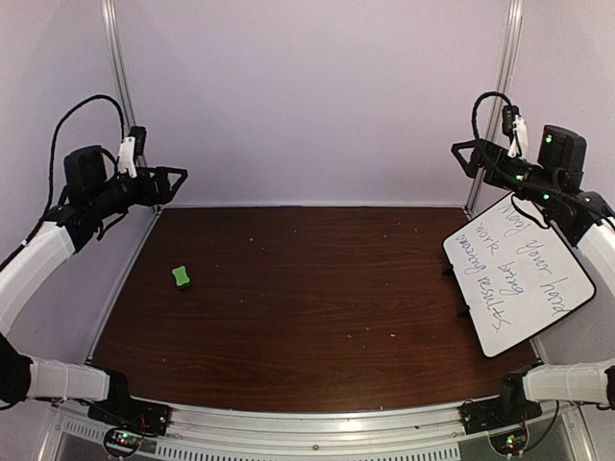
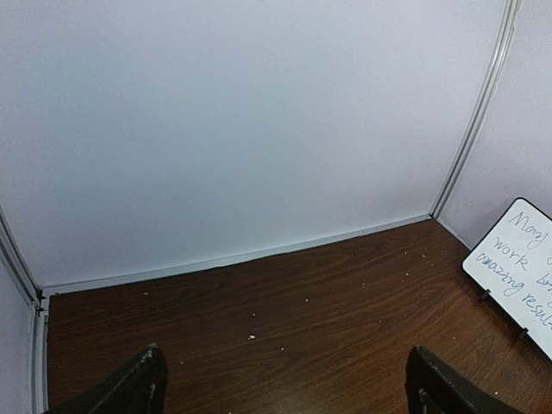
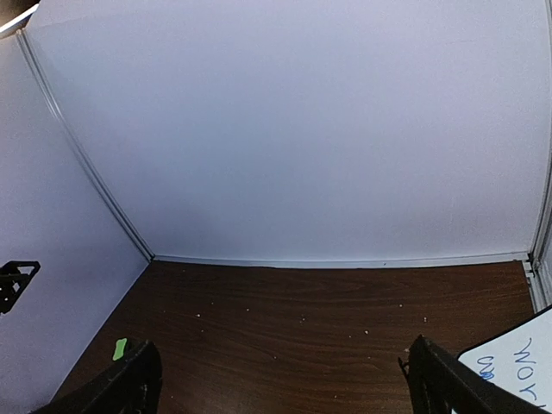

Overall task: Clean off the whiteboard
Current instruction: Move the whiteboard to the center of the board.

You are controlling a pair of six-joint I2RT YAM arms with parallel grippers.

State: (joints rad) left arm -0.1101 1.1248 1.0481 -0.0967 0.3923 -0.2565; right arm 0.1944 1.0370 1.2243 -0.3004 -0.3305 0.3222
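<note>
The whiteboard [image 1: 519, 277] stands tilted at the table's right edge, with dark handwritten lines on it. It also shows in the left wrist view [image 2: 517, 269] and, as a corner, in the right wrist view [image 3: 516, 368]. A small green eraser block [image 1: 182, 277] lies on the left part of the table and shows in the right wrist view [image 3: 120, 348]. My left gripper [image 1: 173, 182] is raised high at the back left, open and empty. My right gripper [image 1: 466, 154] is raised high at the back right above the whiteboard, open and empty.
The dark wooden table [image 1: 307, 298] carries small white crumbs. White walls with metal corner posts [image 1: 117, 67] enclose it on three sides. A metal rail [image 1: 317, 427] with the arm bases runs along the near edge.
</note>
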